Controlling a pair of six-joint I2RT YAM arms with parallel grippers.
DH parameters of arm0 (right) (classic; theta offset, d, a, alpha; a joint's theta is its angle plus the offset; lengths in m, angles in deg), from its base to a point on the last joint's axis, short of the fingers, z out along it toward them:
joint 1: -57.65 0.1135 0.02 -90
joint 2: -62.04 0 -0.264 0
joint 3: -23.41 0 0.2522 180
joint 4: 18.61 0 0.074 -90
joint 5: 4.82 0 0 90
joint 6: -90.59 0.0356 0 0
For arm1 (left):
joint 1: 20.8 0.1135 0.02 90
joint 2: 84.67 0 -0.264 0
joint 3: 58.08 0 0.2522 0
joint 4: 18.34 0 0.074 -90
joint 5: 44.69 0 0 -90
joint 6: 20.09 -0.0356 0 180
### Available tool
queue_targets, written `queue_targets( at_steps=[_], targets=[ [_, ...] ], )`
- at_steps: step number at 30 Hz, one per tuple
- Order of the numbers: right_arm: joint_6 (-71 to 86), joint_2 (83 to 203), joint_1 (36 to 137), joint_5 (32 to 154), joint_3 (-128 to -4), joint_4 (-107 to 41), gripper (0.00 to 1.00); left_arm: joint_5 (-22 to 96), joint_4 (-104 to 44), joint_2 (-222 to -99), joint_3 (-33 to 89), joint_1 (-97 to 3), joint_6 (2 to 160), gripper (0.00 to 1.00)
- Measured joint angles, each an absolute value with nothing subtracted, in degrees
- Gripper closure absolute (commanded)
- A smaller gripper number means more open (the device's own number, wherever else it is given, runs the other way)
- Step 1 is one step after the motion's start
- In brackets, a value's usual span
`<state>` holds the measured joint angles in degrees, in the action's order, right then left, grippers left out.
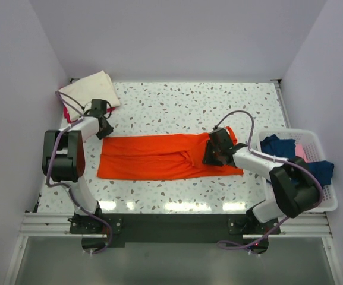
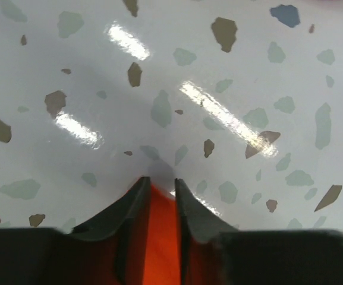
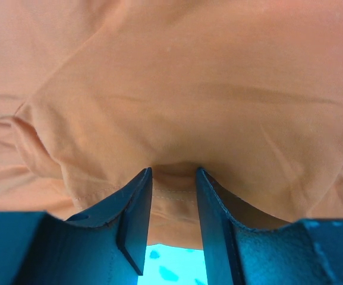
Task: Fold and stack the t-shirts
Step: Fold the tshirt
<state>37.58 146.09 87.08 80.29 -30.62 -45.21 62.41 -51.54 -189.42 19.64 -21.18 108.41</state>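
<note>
Around t-shirt [image 3: 189, 89], right end effector [image 3: 172, 172] half-closed

In the top view, the 3 o'clock end of the orange t-shirt [image 1: 159, 157] is being covered by the right gripper [image 1: 210, 157], and its 10 o'clock corner is being hidden under the left gripper [image 1: 104, 130]. A magenta t-shirt [image 1: 63, 107] is being buried beneath the cream t-shirt [image 1: 91, 89]. The basket [image 1: 305, 132] is being masked at 7 o'clock by the right arm [image 1: 290, 187], so the navy t-shirt [image 1: 278, 145] and pink t-shirt [image 1: 301, 149] are being shown only partly. In the left wrist view, the orange cloth is being cut off at 6 o'clock. Whether it is being pinched cannot be told.
</note>
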Motion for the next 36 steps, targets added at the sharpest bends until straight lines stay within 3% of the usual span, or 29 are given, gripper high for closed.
queue_targets(
  at_steps=[2, 8, 20, 36],
  targets=[
    [36.79, 147.73, 85.20, 80.51, -32.48, -46.04, 0.60, 60.21, -50.93, -188.97, 19.64, -21.18, 107.60, 0.55],
    [33.56, 157.63, 80.81, 80.64, -44.00, -49.61, 0.57, 55.73, -50.08, -181.32, 17.96, -22.14, 107.01, 0.54],
    [25.28, 179.09, 79.76, 80.73, -71.82, -51.92, 0.55, 56.62, -50.49, -175.20, 6.07, -35.32, 105.70, 0.74],
    [14.39, 190.88, 79.26, 80.07, -90.05, -55.81, 0.51, 59.22, -46.38, -166.56, -7.26, -45.16, 113.31, 0.78]
  ],
)
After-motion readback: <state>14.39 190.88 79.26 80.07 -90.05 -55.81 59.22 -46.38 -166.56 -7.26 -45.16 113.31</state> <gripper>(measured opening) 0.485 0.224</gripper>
